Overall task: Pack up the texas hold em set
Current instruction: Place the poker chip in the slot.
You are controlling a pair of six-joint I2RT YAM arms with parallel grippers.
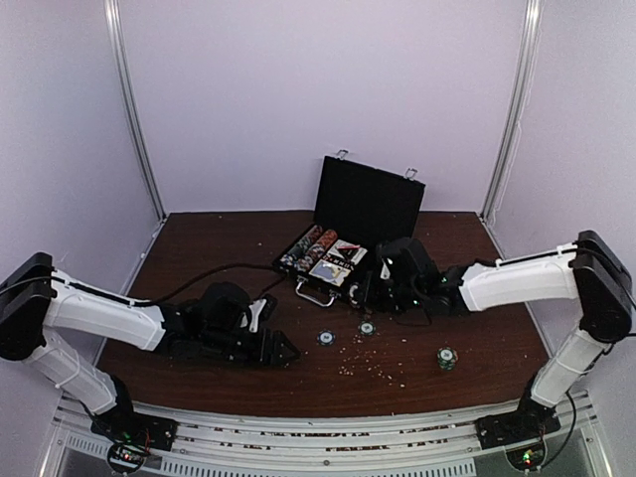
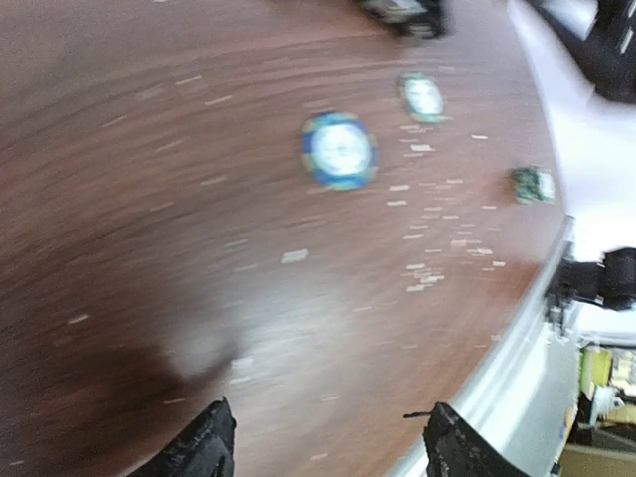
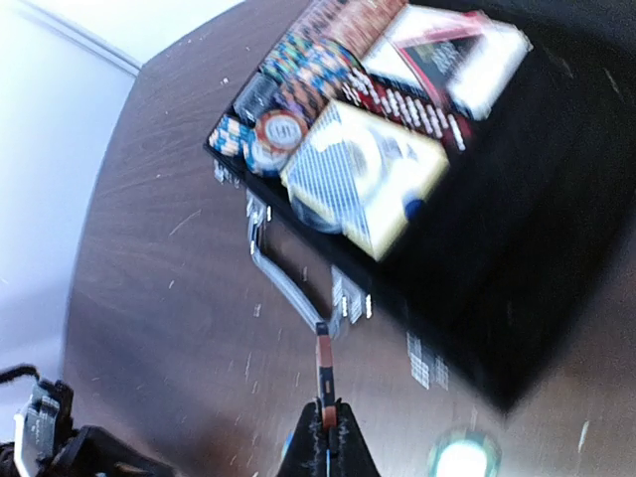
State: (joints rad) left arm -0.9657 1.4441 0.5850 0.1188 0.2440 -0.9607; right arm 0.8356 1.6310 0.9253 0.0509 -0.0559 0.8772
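carry stiff, slippery chip (image 3: pixel 324 360) pinched edge-on in right tool (image 3: pixel 325 415); take flat chips (image 2: pixel 339 150) by rim with spread left tool (image 2: pixel 328 449).

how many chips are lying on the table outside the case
3. A blue chip in front of the case, a green chip just right of it, a third chip farther right near the front edge, maybe a small stack. The right gripper pinches a fourth chip.

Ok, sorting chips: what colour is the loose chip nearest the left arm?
Blue-rimmed chip, white centre; clearest in the left wrist view.
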